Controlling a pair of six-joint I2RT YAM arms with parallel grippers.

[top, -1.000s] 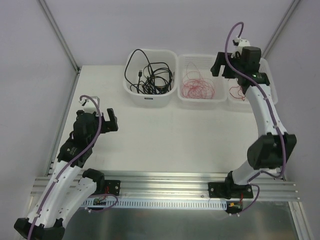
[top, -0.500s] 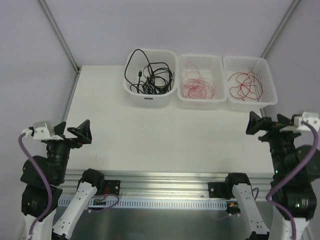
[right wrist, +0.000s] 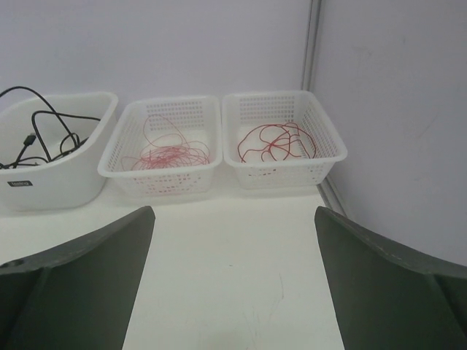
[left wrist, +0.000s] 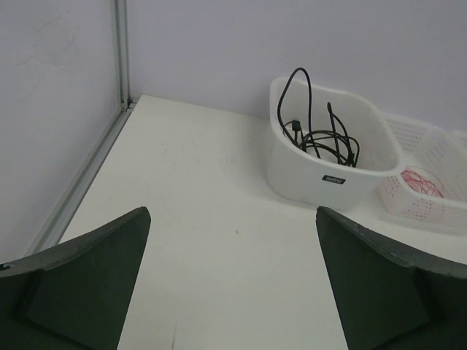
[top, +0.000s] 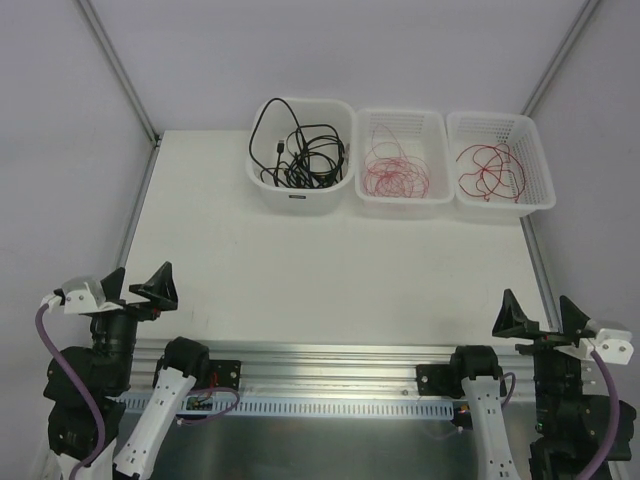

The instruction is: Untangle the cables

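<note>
Right tool (top: pixel 540 312) nearer; black cables (top: pixel 305 160) in tub (top: pixel 300 198), red wires (top: pixel 395 172) in baskets (top: pixel 415 205)

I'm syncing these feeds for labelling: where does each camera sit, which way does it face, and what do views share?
Top external: high behind the robot, looking down on the table; left gripper and right gripper open at its near edge.
Left wrist: low, near left, facing the far tub of black cables; its fingers frame the bottom.
Right wrist: low, near right, facing two baskets of red wires; its fingers likewise.
Shared: both wrist views show the tub and middle basket.
</note>
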